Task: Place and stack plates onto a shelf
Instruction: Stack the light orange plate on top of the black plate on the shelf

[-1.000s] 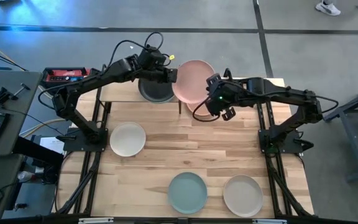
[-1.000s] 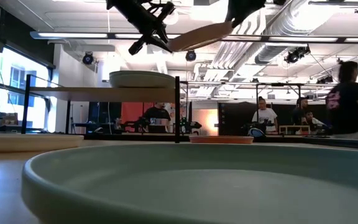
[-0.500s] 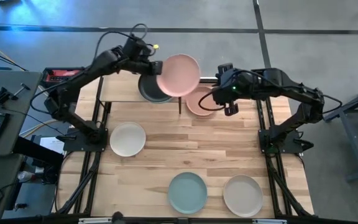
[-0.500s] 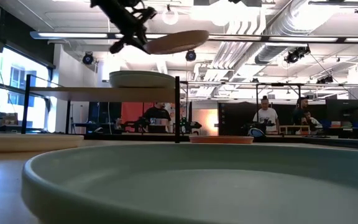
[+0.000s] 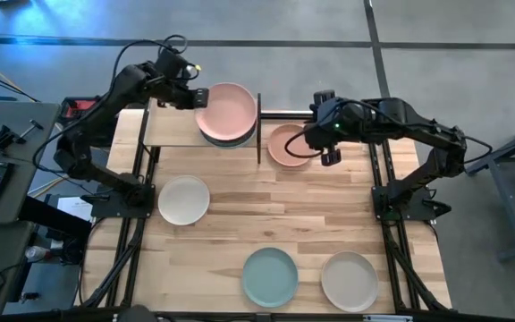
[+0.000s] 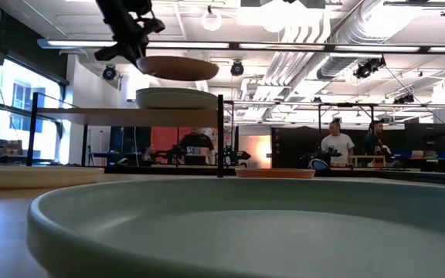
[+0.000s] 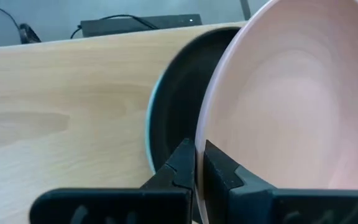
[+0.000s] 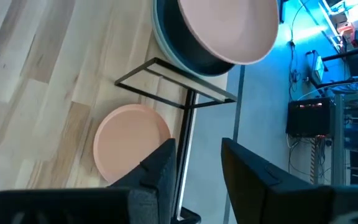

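Observation:
My left gripper (image 5: 192,97) is shut on a pink plate (image 5: 227,109), which hovers over a stack on the shelf (image 5: 170,131). In the low view the pink plate (image 6: 178,68) stands a little above that stack (image 6: 178,98). The stack's top plate is black (image 7: 178,106), with a pale blue rim under it. My right gripper (image 8: 197,165) is open, right of the shelf and above a salmon plate (image 5: 288,146) that lies flat on the table. My left gripper pinches the pink plate's rim (image 7: 202,138) on the plate's left side between its two fingers (image 7: 184,167), one on each face. The fingers come in steeply down from the table's left. The plate is lifted clear, nearly level, above the stack.
A white plate (image 5: 183,199) lies on the table's left part; a teal plate (image 5: 270,276) and a beige plate (image 5: 349,280) lie near the near edge. A black shelf post (image 5: 258,143) stands between the stack and the salmon plate. People stand in the room beyond.
My left gripper has carried the pink plate toward the table's left, from above the salmon plate to above the shelf stack, lowering it and levelling it from a tilt. My right gripper has risen a little.

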